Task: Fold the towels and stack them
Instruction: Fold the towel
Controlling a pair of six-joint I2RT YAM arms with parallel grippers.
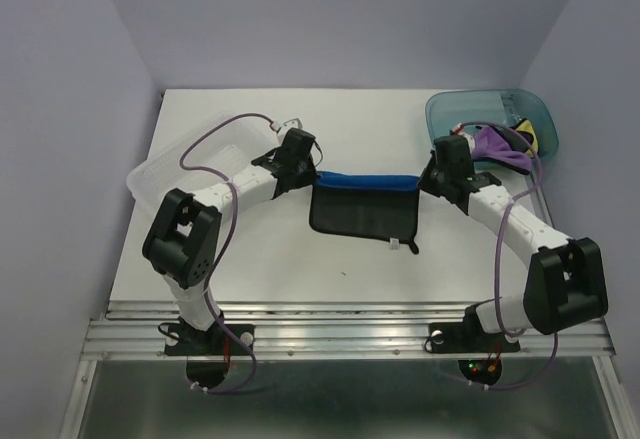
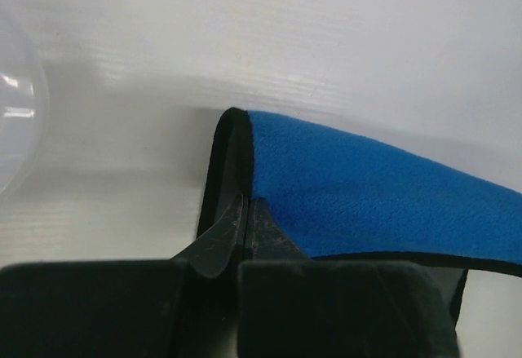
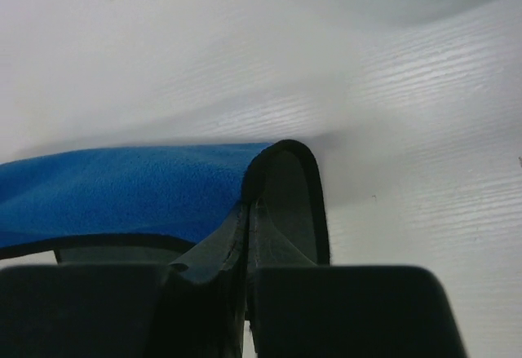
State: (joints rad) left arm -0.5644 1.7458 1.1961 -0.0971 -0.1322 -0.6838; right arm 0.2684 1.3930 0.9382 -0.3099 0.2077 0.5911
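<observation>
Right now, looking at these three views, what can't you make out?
Top view: how many towels lie in the teal translucent tub; the right arm covers part.
Top view: white tag on the blue black-edged towel, too small to read.
Wrist views: the towel's lower part, hidden behind the left end effector and right end effector.

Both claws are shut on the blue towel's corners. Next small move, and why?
Probably draw the left claw and right claw together toward the near side: the towel shows only a blue strip folded over its black face, so the fold is barely begun.
</observation>
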